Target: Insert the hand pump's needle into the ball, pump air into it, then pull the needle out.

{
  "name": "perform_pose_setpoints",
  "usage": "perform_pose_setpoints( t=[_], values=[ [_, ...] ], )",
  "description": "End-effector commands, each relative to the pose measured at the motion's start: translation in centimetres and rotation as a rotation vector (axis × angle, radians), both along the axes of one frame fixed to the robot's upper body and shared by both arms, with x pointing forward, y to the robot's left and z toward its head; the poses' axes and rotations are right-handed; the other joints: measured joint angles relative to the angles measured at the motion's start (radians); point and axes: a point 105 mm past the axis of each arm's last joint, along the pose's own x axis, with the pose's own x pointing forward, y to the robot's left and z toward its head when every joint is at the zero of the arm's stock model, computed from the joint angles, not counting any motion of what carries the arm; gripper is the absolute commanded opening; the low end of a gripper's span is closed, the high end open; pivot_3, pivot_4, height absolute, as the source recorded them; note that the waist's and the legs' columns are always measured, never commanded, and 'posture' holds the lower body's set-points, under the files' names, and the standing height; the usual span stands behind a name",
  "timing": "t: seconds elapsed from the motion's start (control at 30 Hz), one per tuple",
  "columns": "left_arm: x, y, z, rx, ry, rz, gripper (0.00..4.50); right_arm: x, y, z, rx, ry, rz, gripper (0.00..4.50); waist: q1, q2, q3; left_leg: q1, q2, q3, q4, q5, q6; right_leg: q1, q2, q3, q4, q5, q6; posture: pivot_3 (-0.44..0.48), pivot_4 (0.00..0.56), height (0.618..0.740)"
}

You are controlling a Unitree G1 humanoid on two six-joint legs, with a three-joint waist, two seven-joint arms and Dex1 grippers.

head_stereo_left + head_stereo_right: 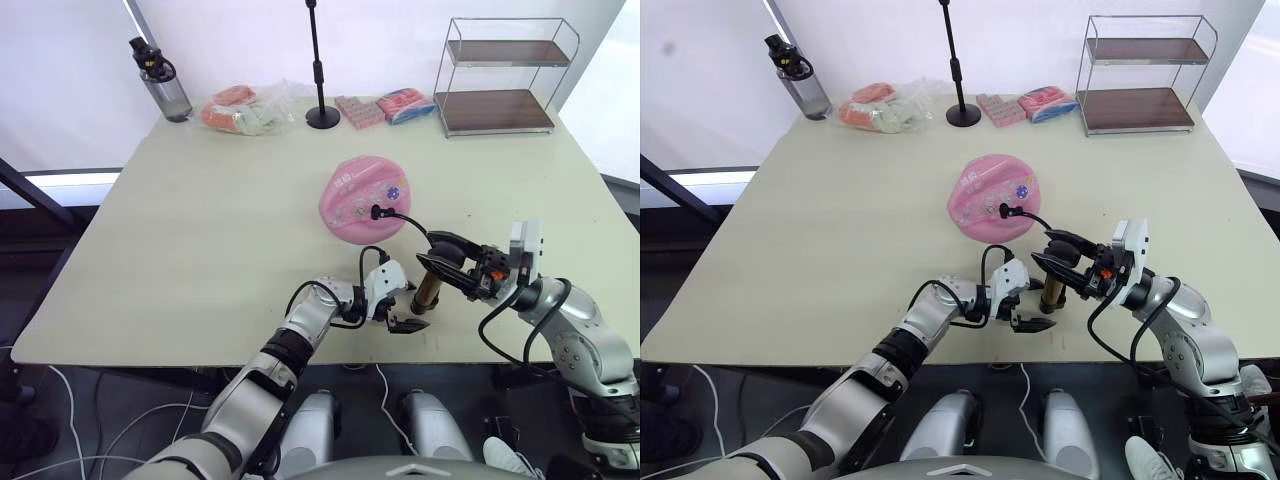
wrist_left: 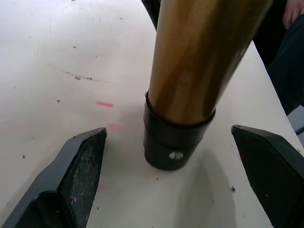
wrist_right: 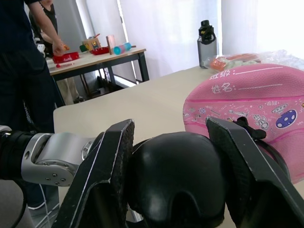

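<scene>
Cream tabletop (image 1: 200, 240) spreads under both my arms, with white curtains behind it. Near its far edge stand a grey water bottle (image 1: 160, 82), a clear bag of snacks (image 1: 245, 110), a black stand (image 1: 321, 70), some pink packets (image 1: 385, 105) and a two-tier wire shelf (image 1: 505, 75).

At the middle of the tabletop lies the ball (image 1: 362, 198), pink, soft and flattened, with small cartoon prints. The thin black hose (image 1: 408, 222) runs from a black fitting on the near side of the ball to the hand pump (image 1: 431, 290); the needle itself is too small for me to tell apart there. The hand pump stands upright on its black bottom cap close to the near edge of the tabletop.

My right gripper (image 1: 447, 262) is at the top of the pump, and its fingers (image 3: 102, 175) are clamped on the rounded black handle (image 3: 178, 178), one on each side.

My left gripper (image 1: 398, 308) sits low beside the pump's base. Its fingers (image 2: 78, 166) are spread wide apart on either side of the black bottom cap (image 2: 173, 142) and are not touching it.

In the background of the right wrist view, a person (image 3: 26, 57) stands by another table.
</scene>
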Motion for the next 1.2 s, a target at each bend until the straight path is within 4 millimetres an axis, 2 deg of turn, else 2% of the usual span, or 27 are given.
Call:
perform_pose_setpoints(
  t=[0.03,0.2,0.23,0.5,0.73,1.03,1.2],
  values=[
    [-0.3,-0.4,-1.0,0.022,-0.006,-0.002,3.69,0.1,-0.5,0.2,-0.034,-0.031,-0.03,1.92,0.0,0.0,0.0,0.0,0.0,0.0,0.0,0.0,0.0,0.0,0.0,0.0,0.0,0.0,0.0,0.0,0.15,0.731],
    [-0.4,-0.6,-1.5,0.02,-0.007,0.005,1.27,-0.1,-0.5,0.4,-0.048,-0.047,-0.021,1.92,0.001,0.0,0.0,0.0,0.0,0.0,0.0,0.0,0.0,0.0,0.0,0.0,-0.001,0.0,-0.001,0.0,0.15,0.731],
    [-0.5,-0.6,-1.6,0.019,-0.007,0.005,1.05,-0.1,-0.5,0.5,-0.049,-0.05,-0.021,1.92,0.002,0.0,0.0,0.0,0.0,-0.001,0.0,0.0,0.0,0.0,0.0,0.0,-0.001,0.0,-0.001,0.0,0.15,0.731],
    [-1.1,-0.5,-2.4,0.011,0.014,-0.001,1.05,0.0,-1.2,2.2,-0.058,-0.088,-0.035,1.92,0.004,0.0,0.0,0.0,-0.001,-0.001,0.0,0.0,0.0,0.001,-0.001,-0.001,-0.001,0.0,0.0,0.0,0.15,0.731],
    [-1.5,-0.4,-3.0,0.025,0.028,-0.016,1.05,-0.2,-2.1,6.0,-0.035,-0.107,-0.011,1.92,0.001,0.0,0.0,-0.002,-0.001,-0.001,0.0,0.0,0.0,0.0,-0.001,-0.001,-0.002,0.001,-0.001,0.0,0.15,0.731],
    [-2.3,-0.4,-3.7,0.044,0.055,-0.062,1.05,-0.3,-4.0,12.4,-0.018,-0.19,-0.018,1.92,0.0,0.0,0.0,-0.002,0.0,-0.002,-0.001,0.0,0.0,0.0,-0.001,-0.003,-0.002,0.001,-0.002,0.0,0.15,0.731],
    [-2.6,-0.2,-4.2,0.051,0.077,-0.065,1.04,-1.1,-4.2,15.9,0.019,-0.227,-0.005,1.92,0.001,-0.001,0.001,-0.003,0.0,-0.002,-0.001,0.0,0.0,0.0,-0.001,-0.002,-0.003,0.001,-0.002,0.0,0.15,0.731]
  ],
)
